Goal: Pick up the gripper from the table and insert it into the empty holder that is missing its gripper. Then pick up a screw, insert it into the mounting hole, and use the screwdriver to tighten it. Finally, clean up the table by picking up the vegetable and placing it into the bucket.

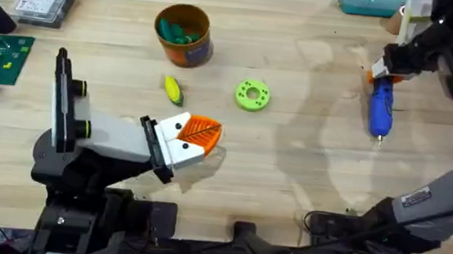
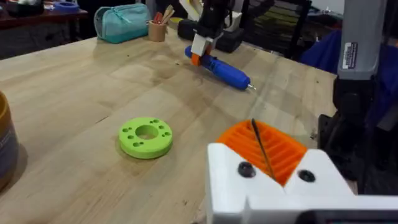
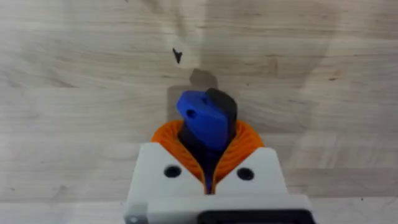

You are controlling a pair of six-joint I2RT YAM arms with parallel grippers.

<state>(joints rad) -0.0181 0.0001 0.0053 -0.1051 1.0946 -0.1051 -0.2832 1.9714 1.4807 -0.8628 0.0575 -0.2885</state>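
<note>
The table (image 1: pixel 287 182) carries the bucket (image 1: pixel 183 34), vegetable (image 1: pixel 173 90) and a green ring (image 1: pixel 252 95).

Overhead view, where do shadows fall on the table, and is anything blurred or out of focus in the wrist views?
Overhead: faint soft-edged grey shadows cross the table beside the screwdriver. Left wrist: room behind is soft, green ring sharp. Right wrist: a small dark shadow lies just beyond the screwdriver's blue end, which the right gripper holds.
</note>
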